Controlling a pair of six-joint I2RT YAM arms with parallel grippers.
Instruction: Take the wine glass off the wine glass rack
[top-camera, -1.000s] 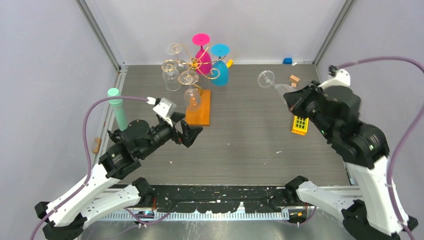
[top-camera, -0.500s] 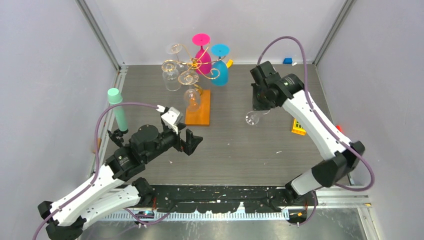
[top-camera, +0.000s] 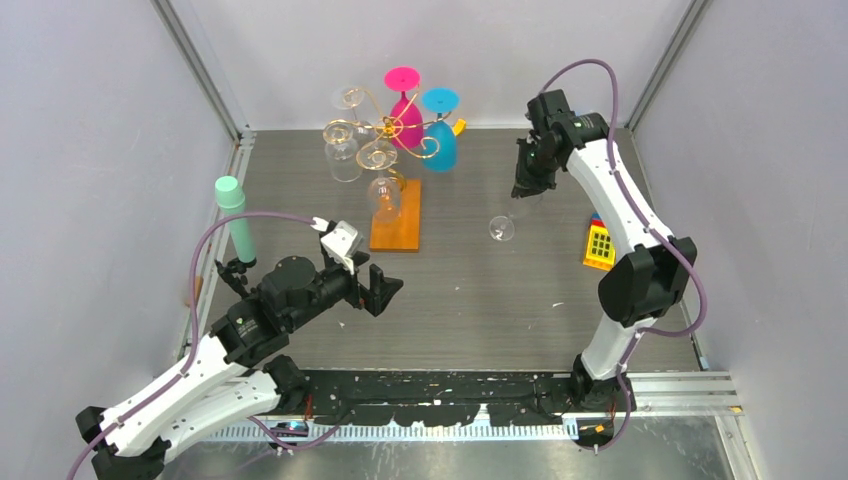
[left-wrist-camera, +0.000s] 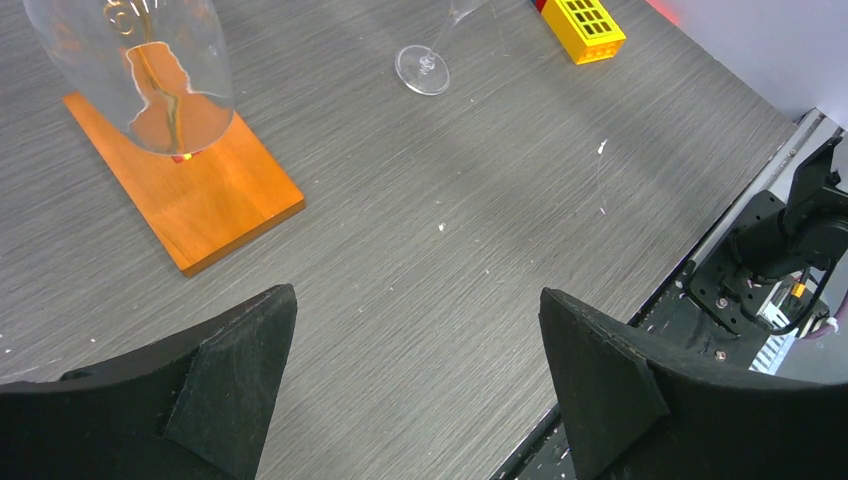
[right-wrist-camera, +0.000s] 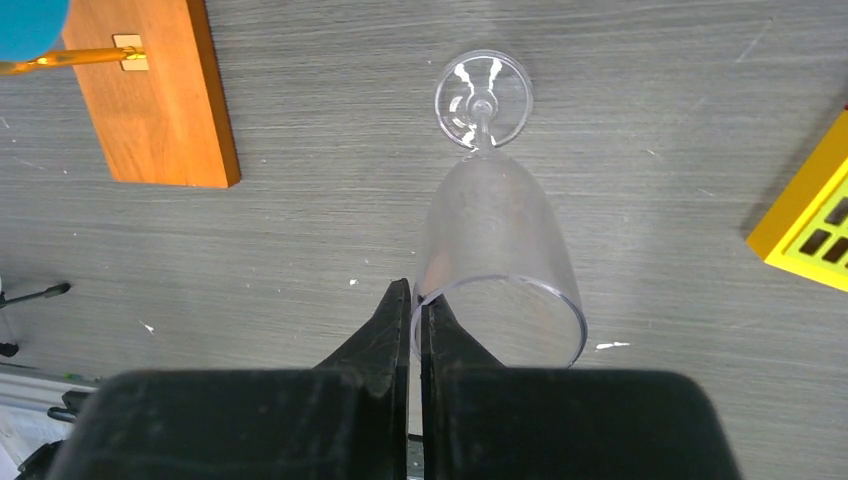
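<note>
Pinching the rim of the clear wine glass (right-wrist-camera: 497, 230), the right jaws hold it foot-down over the desk (top-camera: 480, 290), at 3 o'clock from the wine glass rack (top-camera: 385, 135) and apart from it. The left jaws stand spread and empty at 6 o'clock of the rack.

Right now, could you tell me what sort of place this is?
Probably a robot test cell: grey table boxed by plain panels, left arm and right arm bolted at its edge, props like the wine glass rack.
</note>
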